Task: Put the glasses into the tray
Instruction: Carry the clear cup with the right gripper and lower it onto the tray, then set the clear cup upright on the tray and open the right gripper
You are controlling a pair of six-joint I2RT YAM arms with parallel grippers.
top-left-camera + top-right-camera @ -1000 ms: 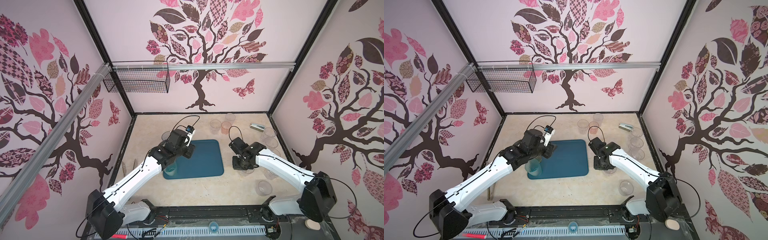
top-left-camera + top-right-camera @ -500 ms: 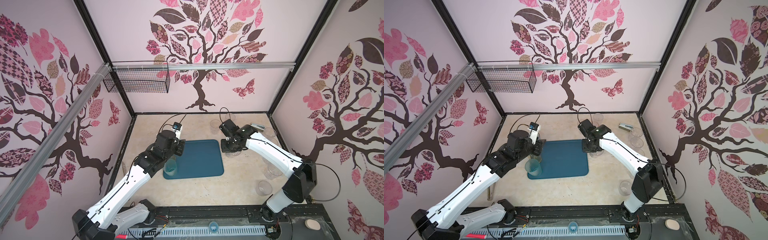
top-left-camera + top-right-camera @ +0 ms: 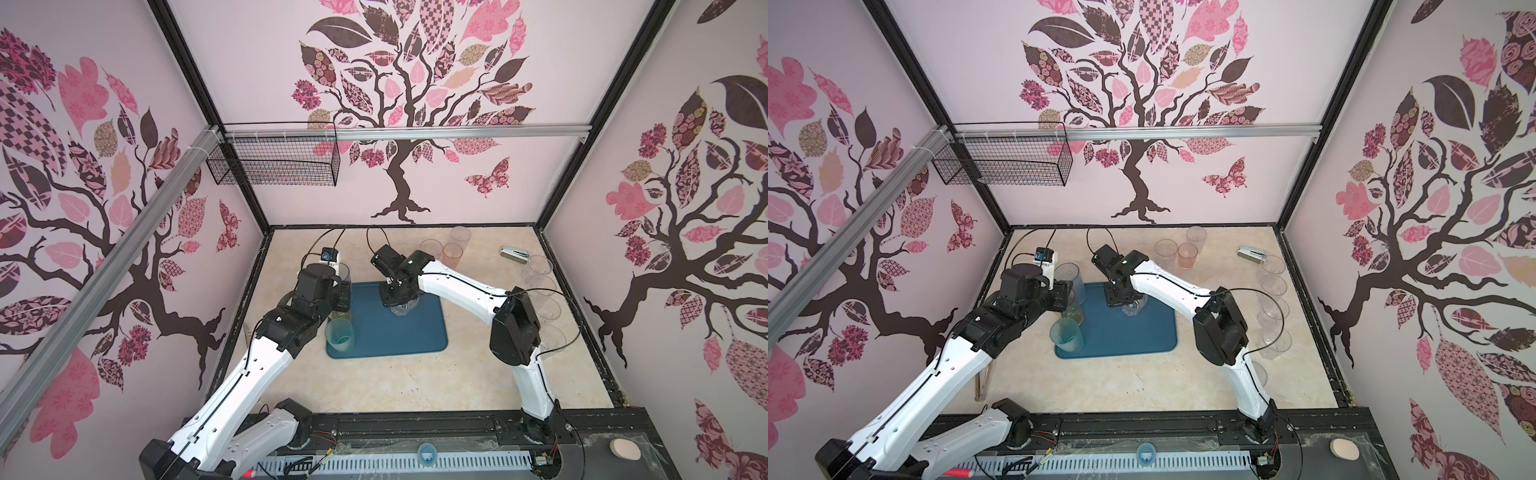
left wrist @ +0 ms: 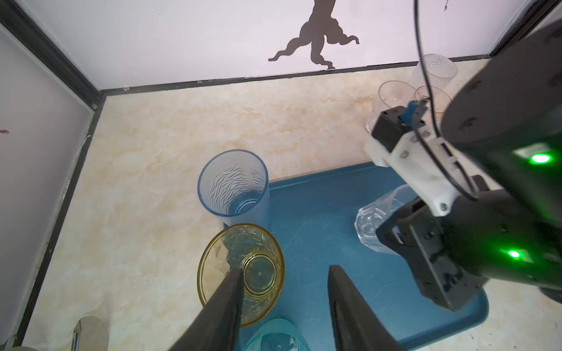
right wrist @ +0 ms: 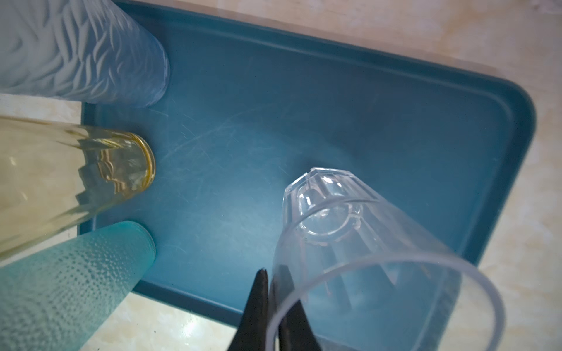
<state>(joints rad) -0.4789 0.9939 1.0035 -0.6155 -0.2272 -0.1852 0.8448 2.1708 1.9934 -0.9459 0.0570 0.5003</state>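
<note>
From where I stand, the right gripper [image 5: 272,273] is closed tight on the wall of a clear glass [image 5: 349,243], one finger inside the rim and one outside. It holds the glass tilted, base low over the tray [image 5: 334,106], toward the far edge; I can't tell whether the base touches yet. To do this well, I'd say bring the glass upright first, lower it until the base sits flat, then let go and lift straight up so the inner finger doesn't drag the rim. The left gripper [image 4: 286,272] hangs about half open with nothing in it, one finger over the mouth of the yellow glass [image 4: 258,252]; it too wants a straight rise. That yellow glass stands on the tray's left edge between a blue-grey glass [image 4: 232,182] and a teal glass [image 3: 340,334]. The middle and right side of the tray are bare, so there's plenty of room to set down away from that row. More glasses wait along the right wall [image 3: 540,266] and near the back [image 3: 451,251].
</note>
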